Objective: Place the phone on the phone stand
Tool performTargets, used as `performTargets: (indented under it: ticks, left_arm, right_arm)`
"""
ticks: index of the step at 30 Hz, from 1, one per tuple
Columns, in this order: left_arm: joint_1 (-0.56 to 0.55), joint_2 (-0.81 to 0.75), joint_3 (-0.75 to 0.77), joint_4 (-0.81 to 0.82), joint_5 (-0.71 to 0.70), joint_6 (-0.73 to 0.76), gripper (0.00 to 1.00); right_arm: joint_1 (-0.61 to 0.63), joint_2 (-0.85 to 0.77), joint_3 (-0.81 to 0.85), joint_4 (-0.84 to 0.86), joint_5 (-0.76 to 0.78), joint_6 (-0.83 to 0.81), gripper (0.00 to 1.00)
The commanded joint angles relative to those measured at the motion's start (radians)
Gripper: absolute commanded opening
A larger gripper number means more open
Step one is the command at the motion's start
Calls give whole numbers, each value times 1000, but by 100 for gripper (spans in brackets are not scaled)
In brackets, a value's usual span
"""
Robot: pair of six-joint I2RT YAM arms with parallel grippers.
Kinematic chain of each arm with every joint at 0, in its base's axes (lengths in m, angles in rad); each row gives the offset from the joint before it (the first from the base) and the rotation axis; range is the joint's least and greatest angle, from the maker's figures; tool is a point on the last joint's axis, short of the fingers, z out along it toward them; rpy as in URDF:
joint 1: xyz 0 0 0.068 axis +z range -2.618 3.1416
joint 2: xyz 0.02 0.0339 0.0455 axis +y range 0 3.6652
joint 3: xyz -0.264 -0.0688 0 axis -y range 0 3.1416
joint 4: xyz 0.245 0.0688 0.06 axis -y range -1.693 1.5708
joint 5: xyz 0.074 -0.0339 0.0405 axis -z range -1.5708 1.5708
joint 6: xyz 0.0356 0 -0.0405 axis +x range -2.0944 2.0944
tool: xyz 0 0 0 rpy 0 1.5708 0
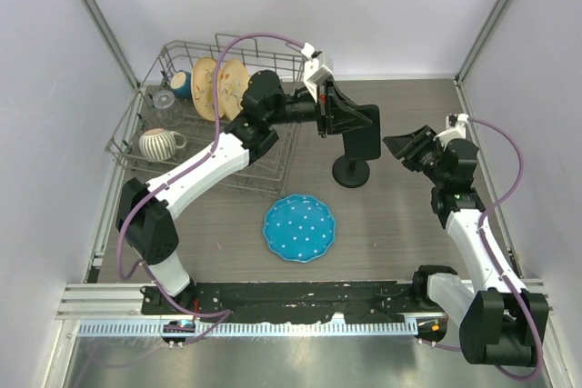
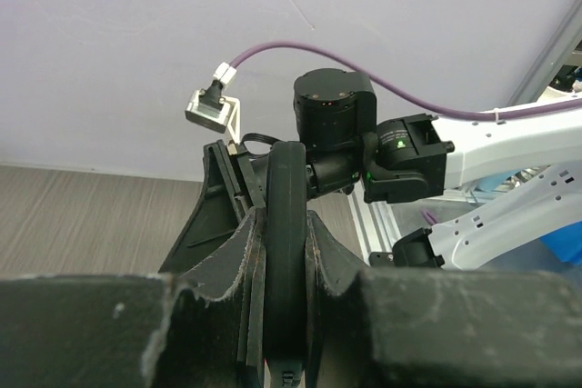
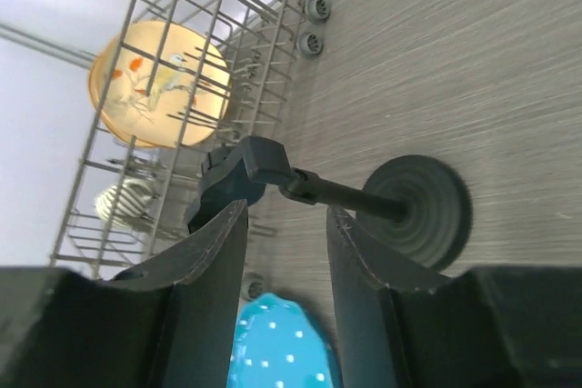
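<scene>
From overhead I see the worktop (image 1: 400,224) carrying a wire dish rack (image 1: 145,147) at far left and a blue dotted plate (image 1: 300,227) near the middle. My left gripper (image 1: 338,117) is clamped on the phone (image 1: 366,134), held edge-on over the phone stand (image 1: 353,172). I cannot tell whether they touch. My right gripper (image 1: 406,147) hangs beside the stand, jaws spread.

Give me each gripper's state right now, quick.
Left gripper: closed on the phone, held edge-on between its fingers.
Right gripper: open, holding nothing.
</scene>
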Motion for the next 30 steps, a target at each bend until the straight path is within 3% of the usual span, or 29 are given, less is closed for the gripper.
performTargets:
  ticks: [1,5,8,11,16,19,30]
  left_arm:
    - [6,-61,-2,103,-1,-2,0]
    - [6,-49,1,102,18,10,0]
    - [6,-40,11,97,26,10,0]
    - [4,-37,18,91,35,10,0]
    - [4,-52,4,96,40,21,0]
    - [6,-58,-2,102,48,18,0]
    - [4,-77,-21,93,63,48,0]
  right_arm:
    - [-2,-35,58,-66,-3,-355,44]
    - [-1,-45,-2,96,-113,-470,34]
    - [4,-55,-63,254,-126,-527,33]
    - [3,-84,-112,319,-69,-609,35]
    - [4,-84,-190,460,-158,-674,40]
    - [18,-81,-187,457,-72,-708,43]
    - [21,47,-193,669,-198,-762,44]
